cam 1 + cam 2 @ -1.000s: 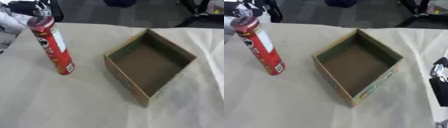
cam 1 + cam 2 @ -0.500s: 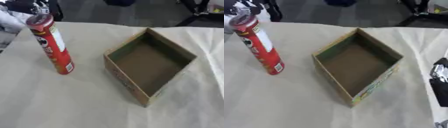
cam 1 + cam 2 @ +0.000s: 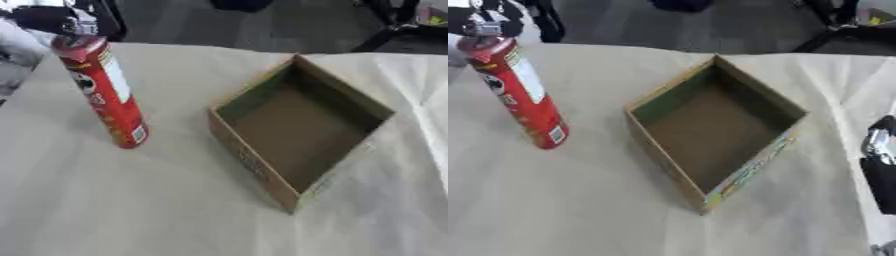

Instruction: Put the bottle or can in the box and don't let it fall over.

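Observation:
A tall red can [image 3: 103, 92] stands upright on the cloth-covered table [image 3: 131, 210], left of centre. An open brown cardboard box [image 3: 302, 127] sits in the middle, turned cornerwise, with nothing inside. My left hand [image 3: 54, 19] shows as a black and silver shape at the upper left, right at the can's top; I cannot tell if it touches the can. Part of my right hand [image 3: 879, 167] shows at the right edge of the right eye view, well away from the box.
The pale cloth has creases to the right of the box. The table's far edge runs along the top, with dark floor and chair legs [image 3: 389, 20] behind it. Bare cloth lies in front of the can and box.
The dark shape at the can's top has spread slightly to the left. The can, the box and my right hand stay where they were.

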